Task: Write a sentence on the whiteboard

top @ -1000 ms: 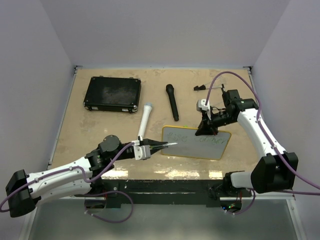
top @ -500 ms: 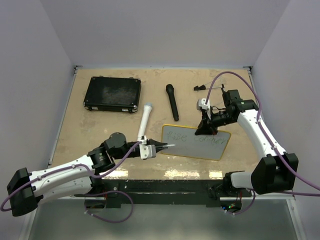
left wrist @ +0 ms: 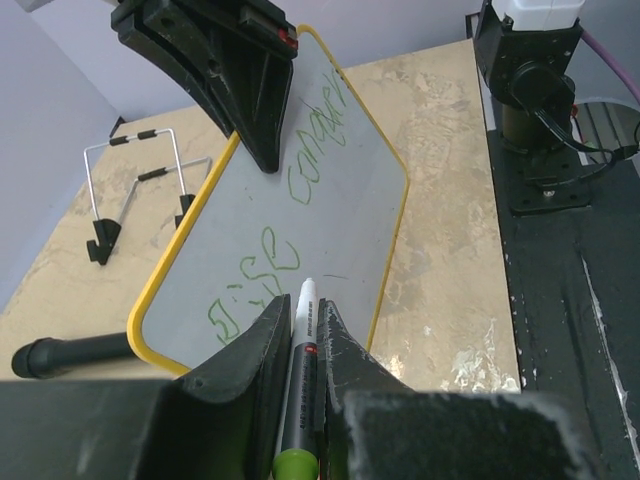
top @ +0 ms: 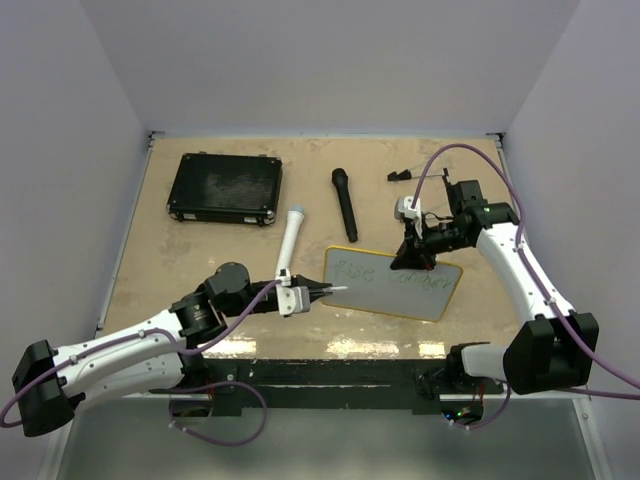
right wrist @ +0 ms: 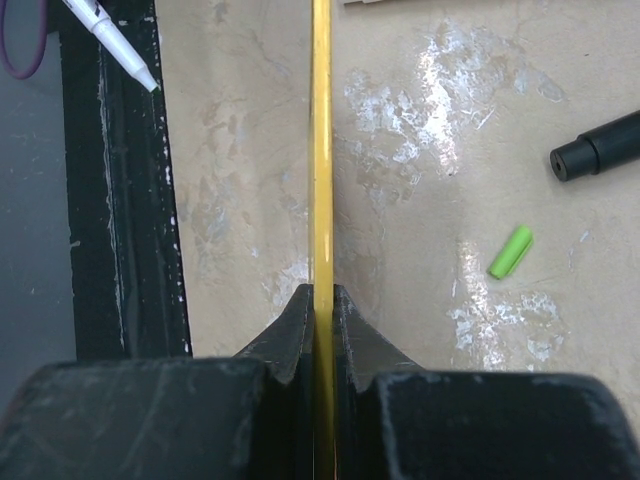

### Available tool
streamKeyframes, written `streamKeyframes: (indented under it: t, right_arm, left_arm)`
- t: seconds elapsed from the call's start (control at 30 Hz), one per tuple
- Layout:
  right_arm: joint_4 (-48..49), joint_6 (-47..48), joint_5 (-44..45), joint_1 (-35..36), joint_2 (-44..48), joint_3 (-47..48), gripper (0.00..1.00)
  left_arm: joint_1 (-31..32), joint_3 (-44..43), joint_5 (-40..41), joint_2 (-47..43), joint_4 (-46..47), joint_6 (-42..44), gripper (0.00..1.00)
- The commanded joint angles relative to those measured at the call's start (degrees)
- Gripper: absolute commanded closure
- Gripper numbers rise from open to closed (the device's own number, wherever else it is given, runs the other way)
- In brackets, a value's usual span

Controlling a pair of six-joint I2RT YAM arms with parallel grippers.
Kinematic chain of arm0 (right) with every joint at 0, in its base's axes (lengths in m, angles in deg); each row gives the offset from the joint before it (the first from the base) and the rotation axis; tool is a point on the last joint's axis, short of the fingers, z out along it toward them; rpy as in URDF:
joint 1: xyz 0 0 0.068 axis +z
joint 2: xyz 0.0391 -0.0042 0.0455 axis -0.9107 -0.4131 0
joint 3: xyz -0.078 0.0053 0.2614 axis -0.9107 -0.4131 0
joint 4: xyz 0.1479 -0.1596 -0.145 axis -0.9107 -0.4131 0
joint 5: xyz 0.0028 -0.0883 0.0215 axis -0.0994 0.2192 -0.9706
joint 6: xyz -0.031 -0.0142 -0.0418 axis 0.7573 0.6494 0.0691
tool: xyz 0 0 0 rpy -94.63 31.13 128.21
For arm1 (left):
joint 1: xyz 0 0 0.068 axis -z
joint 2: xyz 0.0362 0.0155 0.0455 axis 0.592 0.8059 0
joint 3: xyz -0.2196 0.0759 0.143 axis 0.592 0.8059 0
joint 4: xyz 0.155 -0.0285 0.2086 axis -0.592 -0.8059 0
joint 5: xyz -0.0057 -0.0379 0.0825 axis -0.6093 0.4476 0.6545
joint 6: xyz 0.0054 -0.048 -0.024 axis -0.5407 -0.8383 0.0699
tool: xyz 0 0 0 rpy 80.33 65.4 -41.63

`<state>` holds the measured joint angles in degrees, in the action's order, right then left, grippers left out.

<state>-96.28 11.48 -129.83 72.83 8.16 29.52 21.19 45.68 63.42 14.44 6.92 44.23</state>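
Observation:
The whiteboard (top: pixel 392 282) lies near the table's front, tilted, with a yellow rim (right wrist: pixel 321 150). The sentence (left wrist: pixel 318 135) is green handwriting in one line on the whiteboard (left wrist: pixel 340 200). My left gripper (top: pixel 315 293) is shut on a green-capped marker (left wrist: pixel 303 340). The marker's white tip sits over the board's near left part, just below the first word; I cannot tell whether it touches. My right gripper (right wrist: pixel 321 295) is shut on the board's far edge, and it shows black at the top of the left wrist view (left wrist: pixel 250 90).
At the back left is a black case (top: pixel 225 187). A black microphone (top: pixel 345 203) and a white one (top: pixel 290 240) lie behind the board. A small wire stand (top: pixel 402 175) is at the back right. A green marker cap (right wrist: pixel 510 252) lies loose on the table.
My left gripper has come down a little and turned slightly over the board. The right gripper and the board have not moved.

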Motion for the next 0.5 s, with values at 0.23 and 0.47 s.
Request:
streamKeyframes:
  t: [0.23, 0.47]
  right_arm:
    - [3.79, -1.88, -1.14, -0.28, 2.58, -0.56, 1.00]
    - [4.84, -3.29, -0.88, -0.28, 2.14, -0.47, 1.00]
  left_arm:
    - [-0.10, 7.18, 4.92, -3.20, 18.68, -22.31, 1.00]
    - [3.67, 10.62, 15.03, -6.29, 18.53, -27.09, 1.00]
